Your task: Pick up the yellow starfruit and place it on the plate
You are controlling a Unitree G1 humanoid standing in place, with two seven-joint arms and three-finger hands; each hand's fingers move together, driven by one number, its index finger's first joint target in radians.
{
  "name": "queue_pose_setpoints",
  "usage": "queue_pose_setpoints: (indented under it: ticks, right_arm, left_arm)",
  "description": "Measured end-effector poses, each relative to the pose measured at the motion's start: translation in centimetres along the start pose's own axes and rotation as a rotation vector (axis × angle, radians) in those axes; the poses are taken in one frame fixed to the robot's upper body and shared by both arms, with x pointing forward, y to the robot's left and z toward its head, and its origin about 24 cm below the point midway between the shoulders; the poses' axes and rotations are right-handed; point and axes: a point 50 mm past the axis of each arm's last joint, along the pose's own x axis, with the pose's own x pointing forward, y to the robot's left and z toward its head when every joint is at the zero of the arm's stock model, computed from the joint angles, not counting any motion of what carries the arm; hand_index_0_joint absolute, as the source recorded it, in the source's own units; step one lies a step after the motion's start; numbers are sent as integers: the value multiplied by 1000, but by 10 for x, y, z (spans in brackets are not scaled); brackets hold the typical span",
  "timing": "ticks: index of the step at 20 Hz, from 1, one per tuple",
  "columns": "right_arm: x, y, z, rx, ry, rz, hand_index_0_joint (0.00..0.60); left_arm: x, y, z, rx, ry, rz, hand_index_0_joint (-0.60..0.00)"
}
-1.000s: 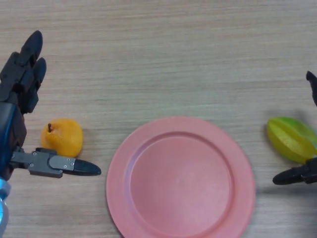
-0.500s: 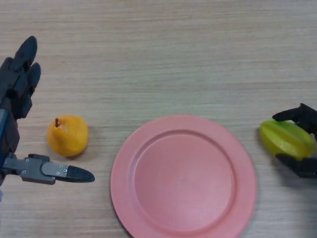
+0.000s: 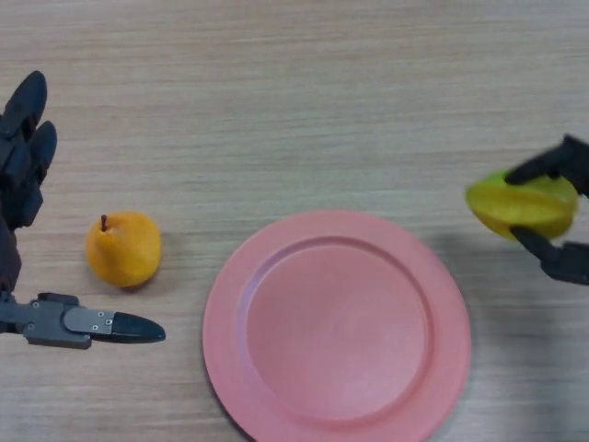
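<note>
Two black hands show at the edges of the head view, one on each side, over a light wooden table (image 3: 304,101). At the far left, the left hand (image 3: 20,175) is spread wide: its fingers (image 3: 26,129) are straight and point up along the left edge, and its thumb (image 3: 101,327) reaches out to the right, low over the table. This hand holds nothing. Between the fingers and the thumb, but not touching either of them, an orange pear (image 3: 124,249) with a short dark stem lies on the table. To the right of the pear, apart from it, a round pink plate (image 3: 337,327) lies flat, and its lower rim is cut by the bottom edge of the view. Nothing lies on the plate. Further right, near the right edge, the yellow starfruit (image 3: 522,204) is held by the right hand (image 3: 563,260). One black finger curls over the top of the fruit and another comes from below, so the fruit is pinched between them. The starfruit is beside the plate, to the upper right of its rim, and not over it. A soft shadow lies on the table under the fruit, between it and the plate rim.
</note>
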Motion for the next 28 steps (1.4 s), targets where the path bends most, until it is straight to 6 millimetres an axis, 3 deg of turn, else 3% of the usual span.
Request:
queue_pose_setpoints:
  ticks: [3,5,8,10,15,18,21,23,25,28]
  right_arm:
    - [-3,18,23,148,15,47,600]
    - [-11,33,30,267,35,100,600]
    - [-20,55,35,301,94,188,600]
    - [-26,67,35,315,109,225,600]
    - [-38,91,7,289,243,229,600]
    - [-47,106,8,272,259,268,600]
    - [-48,109,9,239,281,318,200]
    - [-42,102,20,231,272,366,0]
    - [-26,83,40,232,184,337,0]
    - [-13,53,55,222,105,271,0]
  left_arm:
    - [0,0,0,-3,3,-1,0]
    - [0,0,0,-5,3,-1,0]
    - [2,0,0,-9,0,-1,0]
    - [2,0,-4,-47,9,-6,0]
    - [2,5,-12,-49,40,14,0]
    - [1,9,-13,-42,31,31,0]
    - [1,9,-12,-71,4,31,0]
    - [2,10,-15,-72,13,35,0]
    - [5,11,-14,-61,10,57,0]
    - [16,15,-3,-40,-48,55,0]
